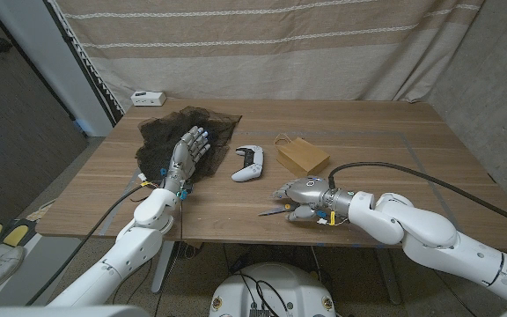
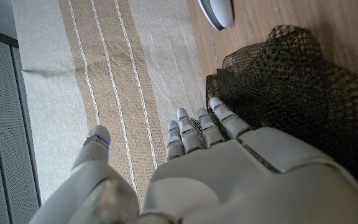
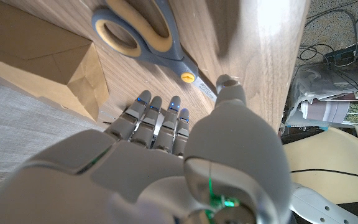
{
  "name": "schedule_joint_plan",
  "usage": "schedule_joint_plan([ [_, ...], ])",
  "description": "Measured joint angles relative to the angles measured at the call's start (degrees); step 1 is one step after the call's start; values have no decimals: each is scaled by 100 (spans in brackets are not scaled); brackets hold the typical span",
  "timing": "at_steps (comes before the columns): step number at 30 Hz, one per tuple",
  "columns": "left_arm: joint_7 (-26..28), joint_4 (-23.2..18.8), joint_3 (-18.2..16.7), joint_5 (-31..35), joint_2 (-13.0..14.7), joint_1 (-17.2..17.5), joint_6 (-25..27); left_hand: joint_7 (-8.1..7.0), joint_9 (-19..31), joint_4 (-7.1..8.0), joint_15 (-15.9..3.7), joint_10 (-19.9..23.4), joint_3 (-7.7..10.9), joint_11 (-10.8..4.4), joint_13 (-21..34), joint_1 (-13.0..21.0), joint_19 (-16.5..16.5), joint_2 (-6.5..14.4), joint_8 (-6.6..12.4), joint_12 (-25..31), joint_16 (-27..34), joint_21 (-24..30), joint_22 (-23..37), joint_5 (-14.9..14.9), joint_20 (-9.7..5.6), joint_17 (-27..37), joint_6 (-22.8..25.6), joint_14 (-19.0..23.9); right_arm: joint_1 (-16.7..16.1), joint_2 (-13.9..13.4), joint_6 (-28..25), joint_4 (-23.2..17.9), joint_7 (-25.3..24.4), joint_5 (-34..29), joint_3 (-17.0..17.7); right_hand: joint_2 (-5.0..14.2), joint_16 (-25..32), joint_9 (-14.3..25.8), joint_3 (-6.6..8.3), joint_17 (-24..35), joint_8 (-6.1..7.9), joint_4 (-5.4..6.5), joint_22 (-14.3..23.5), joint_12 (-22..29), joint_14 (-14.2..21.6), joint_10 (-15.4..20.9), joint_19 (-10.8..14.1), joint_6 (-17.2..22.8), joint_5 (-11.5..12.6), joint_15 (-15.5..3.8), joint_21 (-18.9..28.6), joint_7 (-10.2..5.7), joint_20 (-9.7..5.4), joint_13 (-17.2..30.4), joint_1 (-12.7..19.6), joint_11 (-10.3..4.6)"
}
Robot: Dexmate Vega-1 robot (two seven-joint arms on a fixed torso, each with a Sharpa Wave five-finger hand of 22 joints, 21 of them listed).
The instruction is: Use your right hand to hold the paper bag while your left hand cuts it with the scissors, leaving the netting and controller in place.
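Observation:
A brown paper bag (image 1: pixel 302 155) lies on its side at the table's middle, and its closed bottom (image 3: pixel 39 59) shows in the right wrist view. Blue-and-yellow scissors (image 1: pixel 271 208) (image 3: pixel 139 32) lie on the wood just in front of the bag. My right hand (image 1: pixel 306 199) (image 3: pixel 185 155) hovers right beside them, fingers reaching toward the handles and thumb by the blades, gripping nothing. My left hand (image 1: pixel 187 155) (image 2: pixel 229 168) is held over the black netting (image 1: pixel 183 136) (image 2: pixel 291 81) with fingers spread and nothing in it. The white controller (image 1: pixel 249 163) (image 2: pixel 216 11) lies between the netting and the bag.
A small white device (image 1: pixel 148 98) sits at the table's far left corner. A striped curtain (image 1: pixel 262 44) hangs behind the table. The table's front edge (image 1: pixel 236 238) runs just below my right hand. Bare wood (image 1: pixel 394 141) stretches to the right of the bag.

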Motion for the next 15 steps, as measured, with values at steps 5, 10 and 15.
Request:
schedule_joint_plan([
  [5, -1, 0, 0, -1, 0, 10, 0, 0, 0, 0, 0, 0, 0, 0, 0, 0, 0, 0, 0, 0, 0, 0, 0, 0, 0, 0, 0, 0, 8, 6, 2, 11, 12, 2, -22, 0, 28, 27, 53, 31, 27, 4, 0, 44, 0, 10, 48, 0, -43, 0, 22, 0, -14, 26, 73, 10],
  [10, 8, -3, 0, 23, 6, 18, -9, 0, 0, -2, 0, 0, -1, 0, 0, 0, 0, 0, 0, 0, 0, 0, 0, 0, 0, 0, 0, 0, 10, 11, 4, 20, 12, 0, -49, -11, 56, 27, 100, 54, 27, 5, 0, 44, 0, 10, 51, 0, -62, 0, 21, 0, -12, 53, 120, 10],
  [15, 34, -29, 4, 74, 21, 29, -17, 0, 0, -18, 0, 0, -17, 0, 0, 0, 0, 0, 0, 0, 0, 0, 0, 0, 0, 0, 0, 0, 10, 28, 4, 39, -11, -50, -82, 0, 121, 52, 148, 84, 49, 5, 21, 44, 97, 22, 183, 55, -105, 5, 66, -56, -4, 79, 193, -3],
])
